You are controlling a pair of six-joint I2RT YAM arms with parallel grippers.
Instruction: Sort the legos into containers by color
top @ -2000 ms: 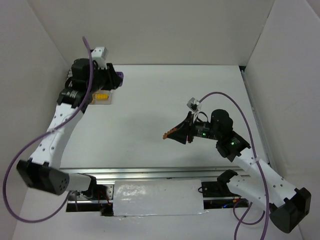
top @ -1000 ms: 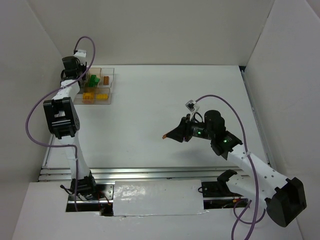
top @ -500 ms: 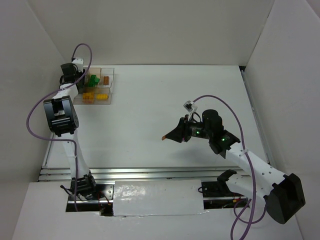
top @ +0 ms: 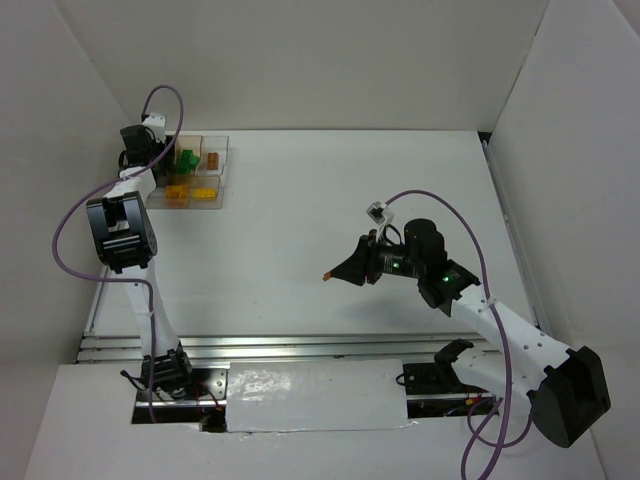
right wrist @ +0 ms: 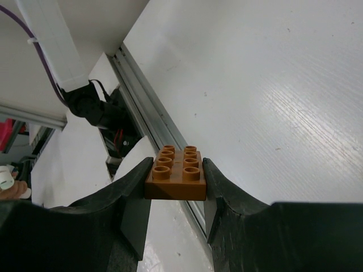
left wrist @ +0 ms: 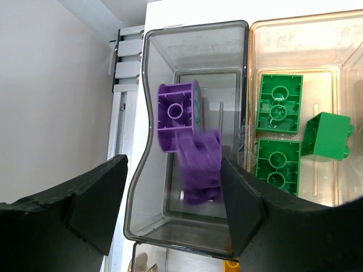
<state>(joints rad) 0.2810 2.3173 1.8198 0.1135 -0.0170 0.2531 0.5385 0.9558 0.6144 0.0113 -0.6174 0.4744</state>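
Right wrist view: your right gripper (right wrist: 176, 180) stays clenched on a brown brick (right wrist: 177, 173), hovering above the table (right wrist: 272, 85). Farther off, your left gripper (left wrist: 173, 190), arm stretched to the tray's corner cell (left wrist: 148, 85), has just let go; a blurred purple brick (left wrist: 199, 167) drops beside another purple brick (left wrist: 178, 116), so purple looks sorted.

Left gripper (top: 157, 159) over tray (top: 219, 143) far corner; right gripper (top: 334, 273) well apart, pinching brown brick (top: 327, 277)
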